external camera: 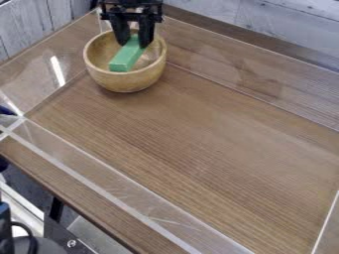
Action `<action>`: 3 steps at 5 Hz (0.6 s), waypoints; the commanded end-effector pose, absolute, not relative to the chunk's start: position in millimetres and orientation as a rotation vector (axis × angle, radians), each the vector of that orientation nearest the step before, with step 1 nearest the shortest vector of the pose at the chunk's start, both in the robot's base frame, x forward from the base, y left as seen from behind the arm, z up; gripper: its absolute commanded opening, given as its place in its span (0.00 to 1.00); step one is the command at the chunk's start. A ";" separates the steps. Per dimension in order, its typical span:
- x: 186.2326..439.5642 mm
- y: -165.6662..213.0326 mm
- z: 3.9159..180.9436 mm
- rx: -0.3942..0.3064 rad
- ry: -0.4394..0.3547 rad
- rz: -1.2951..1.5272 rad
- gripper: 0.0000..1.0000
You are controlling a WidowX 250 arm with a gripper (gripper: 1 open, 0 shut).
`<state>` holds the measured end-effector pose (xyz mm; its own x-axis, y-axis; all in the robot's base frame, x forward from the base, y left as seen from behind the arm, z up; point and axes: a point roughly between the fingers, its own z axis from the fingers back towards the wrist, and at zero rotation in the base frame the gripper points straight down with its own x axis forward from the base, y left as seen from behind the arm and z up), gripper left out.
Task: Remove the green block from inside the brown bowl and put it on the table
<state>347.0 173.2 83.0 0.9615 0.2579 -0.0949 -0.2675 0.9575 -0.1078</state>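
This looks like a robotics lab or test bench rather than a home. The table (199, 149) is a broad brown wood-grain surface fenced by a low clear acrylic rim (79, 189) along its edges, the sort of barrier that keeps objects inside a work area. A black robot arm (130, 8) reaches down from the top edge over a lone brown bowl (126, 65), a simple prop. Pale grey plank-like panels (284, 25) stand behind the table. At the lower left, dark hardware and perhaps cables (27, 238) sit below the table edge, too blurred to identify.
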 end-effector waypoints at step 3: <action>337.1 136.7 161.5 -0.128 -0.081 0.150 0.00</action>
<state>334.1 137.0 132.0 0.9861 0.1649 -0.0194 -0.1658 0.9737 -0.1560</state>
